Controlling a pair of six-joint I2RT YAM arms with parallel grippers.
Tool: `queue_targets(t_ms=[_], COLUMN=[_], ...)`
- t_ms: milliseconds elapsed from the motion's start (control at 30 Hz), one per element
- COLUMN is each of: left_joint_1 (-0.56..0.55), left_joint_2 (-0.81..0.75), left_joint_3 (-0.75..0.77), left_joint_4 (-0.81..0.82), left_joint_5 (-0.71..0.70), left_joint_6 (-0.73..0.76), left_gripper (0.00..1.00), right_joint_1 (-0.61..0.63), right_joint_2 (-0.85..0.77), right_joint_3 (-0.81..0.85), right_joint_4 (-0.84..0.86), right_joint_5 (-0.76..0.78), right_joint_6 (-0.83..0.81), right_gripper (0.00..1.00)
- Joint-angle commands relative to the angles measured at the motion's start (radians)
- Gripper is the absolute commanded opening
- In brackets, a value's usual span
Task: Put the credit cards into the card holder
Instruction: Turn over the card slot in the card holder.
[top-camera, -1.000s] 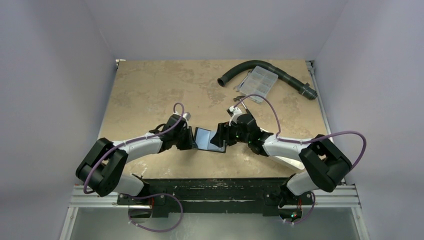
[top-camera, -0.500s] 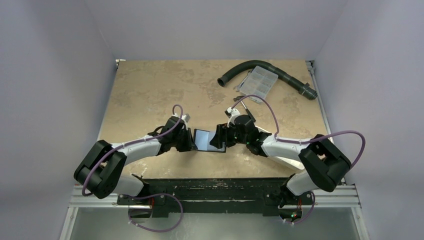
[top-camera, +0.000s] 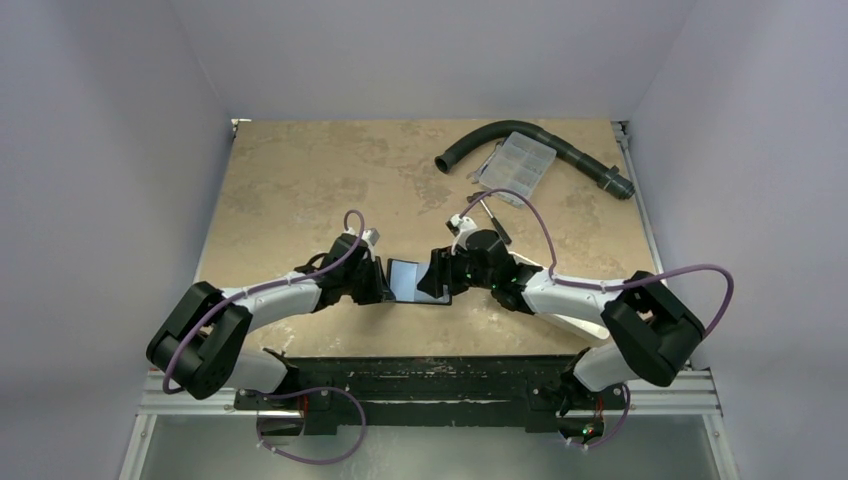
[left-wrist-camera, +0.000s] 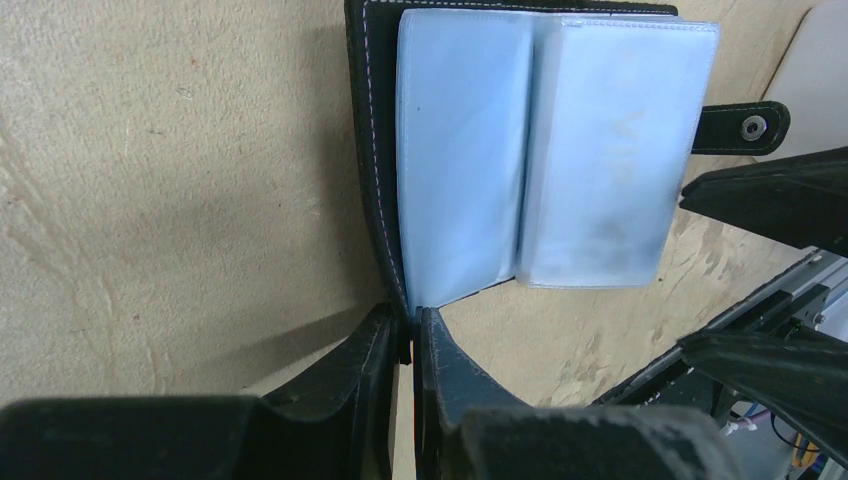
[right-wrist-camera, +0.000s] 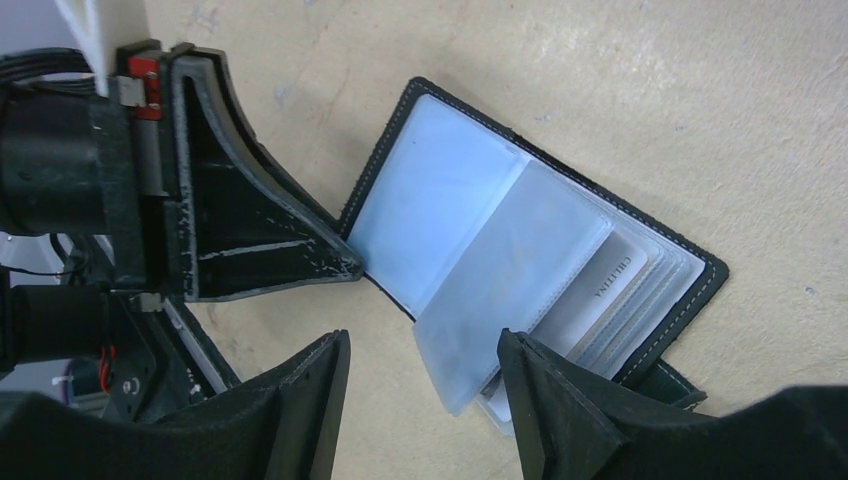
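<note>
Lying open on the table (top-camera: 300, 180) near its front edge, the card holder (top-camera: 415, 278) sits between the two arms, its pale blue-grey sleeves facing up. The left pincer (top-camera: 378, 280) is at its left side. In the left wrist view this pincer (left-wrist-camera: 408, 325) is clenched on the stitched black cover edge of the card holder (left-wrist-camera: 520, 150), at the corner nearest the camera, the thin edge squeezed between the two fingertips. The snap tab (left-wrist-camera: 740, 127) juts from the opposite side.

The right pincer (top-camera: 440, 272) is over the holder's right side. From its own wrist view the pincer (right-wrist-camera: 425, 345) is spread wide and grasps nothing; a loose clear sleeve (right-wrist-camera: 500, 290) of the card holder (right-wrist-camera: 440, 200) fans up toward the gap between its fingers. Whether a finger touches the sleeve cannot be told. A pale card (right-wrist-camera: 610, 285) with printed lettering sits tucked in the sleeves behind.

Well apart, at the far right of the table, a curved dark hose (top-camera: 560, 140) lies beside a clear compartment box (top-camera: 515, 165).
</note>
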Motion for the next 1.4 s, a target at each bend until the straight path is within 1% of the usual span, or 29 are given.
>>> queue_targets(t_ms=[0, 100, 267, 567, 700, 767, 833, 900, 1033, 1100, 1233, 1367], left_joint_1=[-0.003, -0.003, -0.002, -0.002, -0.003, -0.003, -0.003, -0.003, -0.003, -0.002, -0.003, -0.003], left_joint_2=[-0.036, -0.037, -0.029, -0.035, -0.035, -0.035, -0.04, -0.053, -0.057, -0.051, -0.042, -0.048], left_joint_3=[-0.009, -0.009, -0.01, -0.011, -0.014, -0.014, -0.011, -0.007, -0.008, -0.013, -0.021, -0.022], left_joint_4=[0.008, 0.01, 0.027, 0.024, 0.031, 0.03, 0.021, 0.004, -0.003, 0.002, 0.017, 0.011], left_joint_5=[0.024, 0.025, 0.04, 0.052, 0.06, 0.06, 0.053, 0.041, 0.036, 0.036, 0.045, 0.044], left_joint_6=[-0.005, -0.006, -0.011, -0.012, -0.017, -0.016, -0.01, -0.004, 0.002, 0.002, 0.0, 0.002], left_gripper=[0.1, 0.1, 0.1, 0.1, 0.1, 0.1, 0.11, 0.11, 0.11, 0.11, 0.1, 0.1], right_joint_1=[0.002, 0.002, 0.007, 0.032, 0.044, 0.045, 0.045, 0.044, 0.044, 0.044, 0.044, 0.044], right_joint_2=[0.013, 0.01, 0.043, 0.146, 0.183, 0.202, 0.204, 0.176, 0.084, 0.046, 0.021, 0.023], right_joint_3=[0.028, 0.022, 0.014, 0.083, 0.105, 0.111, 0.113, 0.109, 0.112, 0.102, 0.075, 0.044], right_joint_4=[0.029, 0.017, 0.063, 0.099, 0.149, 0.199, 0.225, 0.196, 0.007, -0.053, -0.077, -0.047], right_joint_5=[0.007, 0.022, -0.007, -0.034, -0.082, -0.144, -0.169, -0.143, 0.002, 0.049, 0.064, 0.056], right_joint_6=[0.006, 0.001, 0.014, 0.022, 0.044, 0.067, 0.086, 0.088, 0.018, 0.001, -0.001, 0.012], right_gripper=[0.65, 0.65, 0.65, 0.64, 0.64, 0.65, 0.65, 0.66, 0.69, 0.7, 0.7, 0.7])
